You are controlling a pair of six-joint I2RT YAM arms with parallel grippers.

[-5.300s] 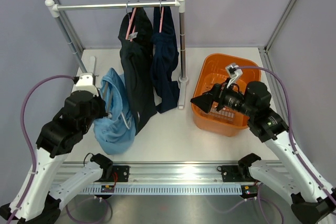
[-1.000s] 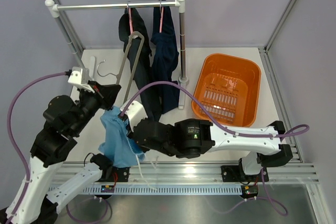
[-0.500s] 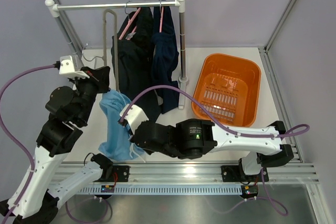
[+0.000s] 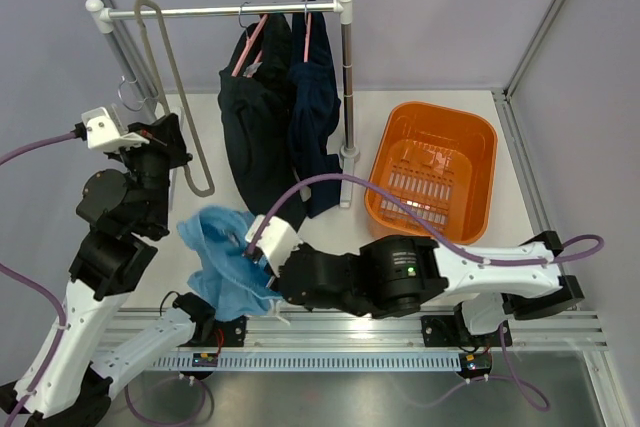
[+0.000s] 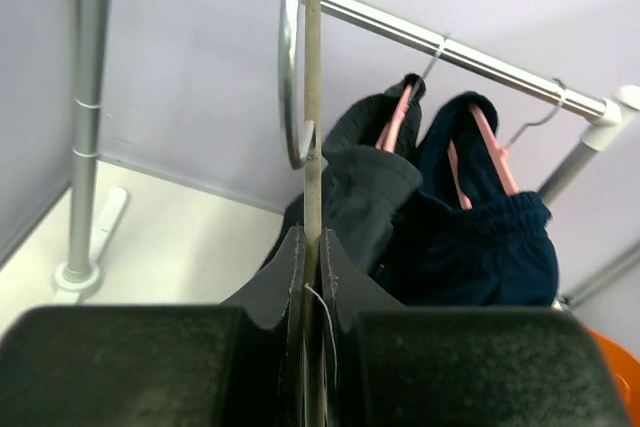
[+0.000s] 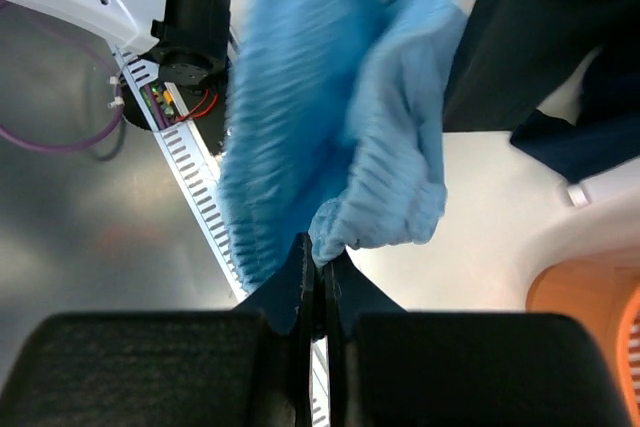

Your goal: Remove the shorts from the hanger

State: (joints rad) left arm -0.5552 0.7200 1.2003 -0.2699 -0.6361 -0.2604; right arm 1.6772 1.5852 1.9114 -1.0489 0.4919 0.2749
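The light blue shorts [image 4: 222, 262] hang bunched near the table's front edge, off the hanger; my right gripper [image 4: 252, 250] is shut on their waistband [image 6: 385, 212], seen at the right gripper [image 6: 326, 252] in the wrist view. My left gripper [image 4: 172, 139] is shut on the bare grey hanger [image 4: 178, 97], held up at the left by the rail. In the left wrist view the hanger bar [image 5: 313, 97] runs between the closed left gripper [image 5: 312, 247]. Black shorts [image 4: 255, 122] and navy shorts [image 4: 315, 97] hang on pink hangers from the rail [image 4: 200, 12].
An orange basket [image 4: 480, 137] sits at the right, behind the right arm. The rack's right post [image 4: 346, 77] stands between the navy shorts and the basket; its left post [image 5: 85, 127] is near my left gripper. The arm-base rail [image 4: 340, 332] runs along the front.
My left gripper swung the grey hanger up and left toward the rail's end. The light blue shorts came free of it, and my right gripper drew them down toward the front edge.
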